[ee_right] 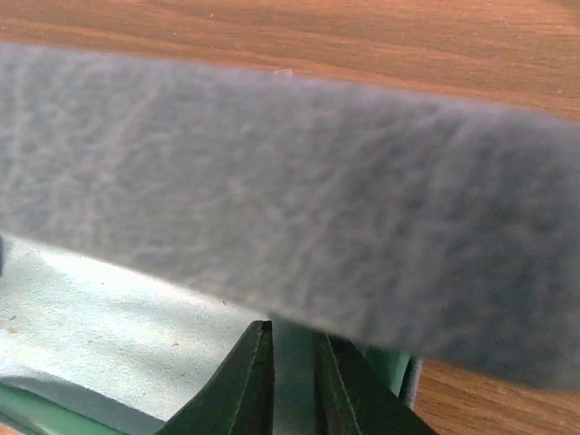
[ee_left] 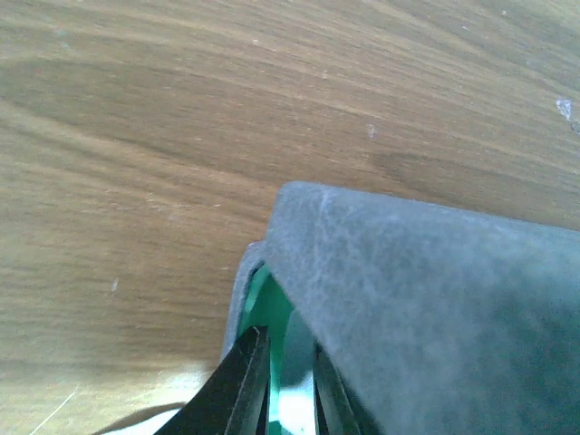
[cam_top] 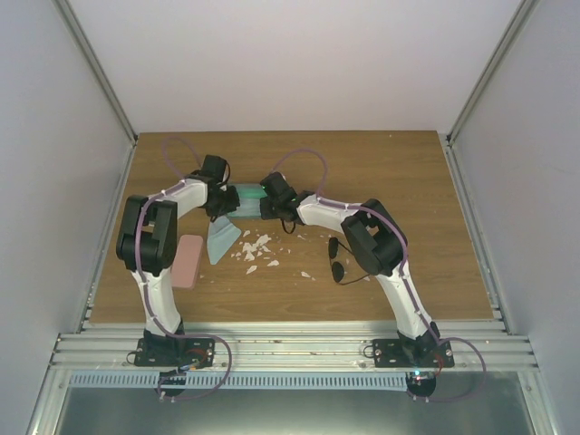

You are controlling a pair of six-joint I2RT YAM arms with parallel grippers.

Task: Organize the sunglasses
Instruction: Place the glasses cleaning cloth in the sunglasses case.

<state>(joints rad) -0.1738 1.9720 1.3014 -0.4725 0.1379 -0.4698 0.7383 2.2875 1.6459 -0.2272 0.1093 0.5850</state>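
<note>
- Jaws of left gripper (ee_left: 288, 381): nearly together, pinching an end wall of the grey case (ee_left: 435, 317).
- Jaws of right gripper (ee_right: 292, 362): likewise pinching that case's rim.
- Dark sunglasses (cam_top: 339, 258): loose on the desk (cam_top: 408, 181) beside the right arm, not yet cased; most of the work seems left.
- Pink pair: not seen anywhere.
- Overhead view alone shows sunglasses, pink case (cam_top: 188, 261), cloth (cam_top: 220, 240); all views show the green lining (ee_left: 265, 306).

Case (ee_left: 435, 299): blue-grey shell, green lining. Second case (cam_top: 188, 261): pink. Cloth (cam_top: 220, 241): light blue. Sunglasses (cam_top: 338, 269): black. Surface (cam_top: 408, 181): brown wood-grain.
</note>
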